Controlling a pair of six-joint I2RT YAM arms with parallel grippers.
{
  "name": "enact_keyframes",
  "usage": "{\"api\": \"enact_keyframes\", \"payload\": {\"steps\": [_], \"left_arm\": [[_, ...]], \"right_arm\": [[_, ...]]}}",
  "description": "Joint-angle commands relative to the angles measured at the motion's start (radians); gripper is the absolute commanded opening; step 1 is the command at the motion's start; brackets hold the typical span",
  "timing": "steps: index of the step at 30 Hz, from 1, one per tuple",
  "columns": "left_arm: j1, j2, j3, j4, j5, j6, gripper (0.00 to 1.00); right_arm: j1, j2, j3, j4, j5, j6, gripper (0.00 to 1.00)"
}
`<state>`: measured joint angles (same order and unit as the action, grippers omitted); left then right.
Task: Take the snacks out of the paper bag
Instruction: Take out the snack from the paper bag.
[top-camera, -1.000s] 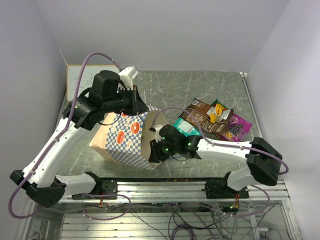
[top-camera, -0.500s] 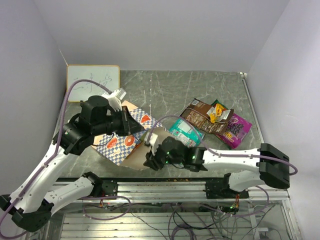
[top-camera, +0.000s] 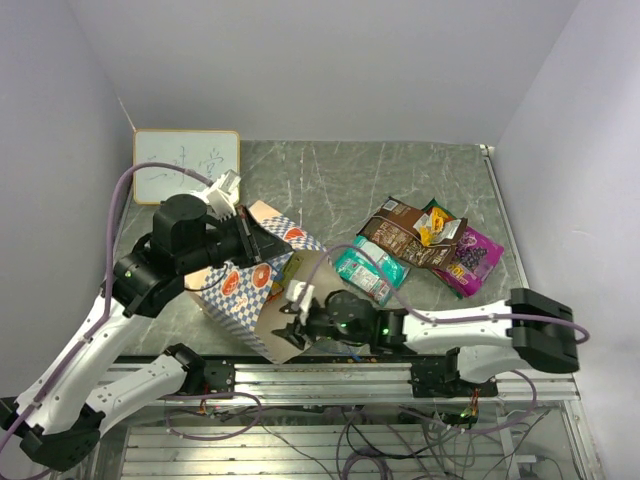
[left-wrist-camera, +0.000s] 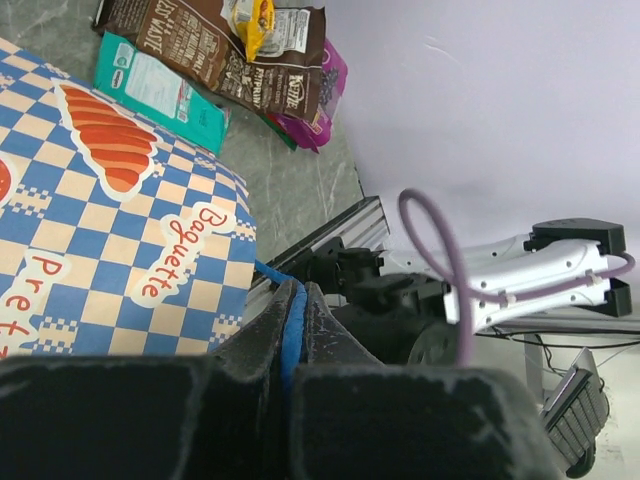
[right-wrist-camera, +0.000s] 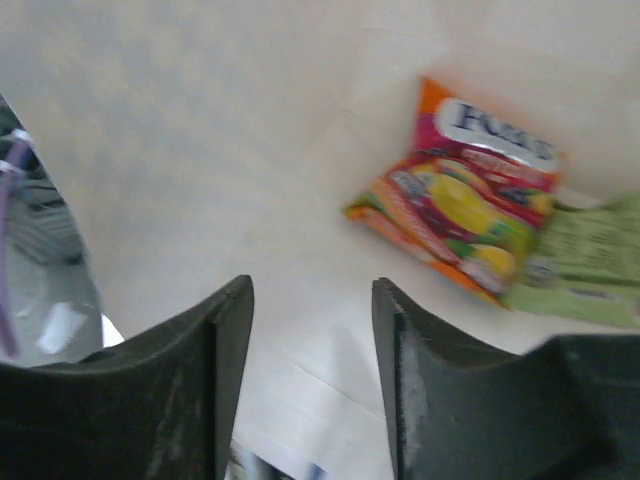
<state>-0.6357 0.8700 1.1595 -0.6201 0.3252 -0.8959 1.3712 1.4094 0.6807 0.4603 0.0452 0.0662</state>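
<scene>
I've got the paper bag hoisted and tipped, its mouth turned toward my right arm. My left fingers are pinched tight on the blue cord handle, and that thin cord is all that's carrying the bag.

My right fingers are poked into the mouth, parted to a middling gap with nothing between them. Straight ahead on the bag's inner wall lies the orange-red candy packet, with a green packet touching its far corner. Those two are left inside. The brown bag, the teal packet and the purple packet are already out, heaped on the right of the worktop.

Now, what worries me:

- **Cord slip:** a thin cord in a pinch could slide through, and the bag would flop onto my right wrist.
- **Paper snag:** if I drive in at the wrong angle, a fingertip could catch the paper wall and crease or tear it.
- **Glossy packet:** the candy packet lies flat, so the fingers may skate off it or shove it deeper.
- **Double pick:** with the green packet touching it, I could drag both and drop one.
- **Near edge:** the mouth sits close to the rail, so I judge a loose packet could slide off the worktop.
</scene>
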Motion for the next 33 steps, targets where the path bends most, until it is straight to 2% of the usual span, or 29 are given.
{"api": "enact_keyframes", "payload": {"steps": [1, 2, 6, 8, 12, 25, 33], "left_arm": [[0.003, -0.054, -0.036, 0.075, -0.006, -0.038, 0.07], [0.002, -0.058, -0.042, 0.086, -0.004, -0.043, 0.07], [0.002, -0.046, -0.044, 0.107, 0.013, -0.046, 0.07], [0.002, -0.027, -0.023, 0.092, 0.016, -0.033, 0.07], [0.002, -0.014, 0.001, 0.069, 0.023, -0.011, 0.07], [0.003, -0.024, 0.032, 0.002, 0.014, 0.012, 0.07], [0.003, -0.006, 0.084, -0.052, 0.018, 0.043, 0.07]], "right_arm": [[-0.035, -0.137, -0.120, 0.036, 0.078, -0.227, 0.58], [-0.036, -0.155, -0.144, 0.048, 0.082, -0.295, 0.67], [-0.042, -0.141, -0.200, 0.088, 0.026, -0.642, 0.82], [-0.057, -0.091, -0.174, 0.075, -0.028, -0.777, 0.84], [-0.104, 0.032, -0.106, 0.096, -0.095, -0.937, 0.84], [-0.200, 0.358, 0.101, 0.087, -0.308, -1.158, 0.84], [-0.223, 0.508, 0.199, 0.124, -0.307, -1.162, 0.79]]}}
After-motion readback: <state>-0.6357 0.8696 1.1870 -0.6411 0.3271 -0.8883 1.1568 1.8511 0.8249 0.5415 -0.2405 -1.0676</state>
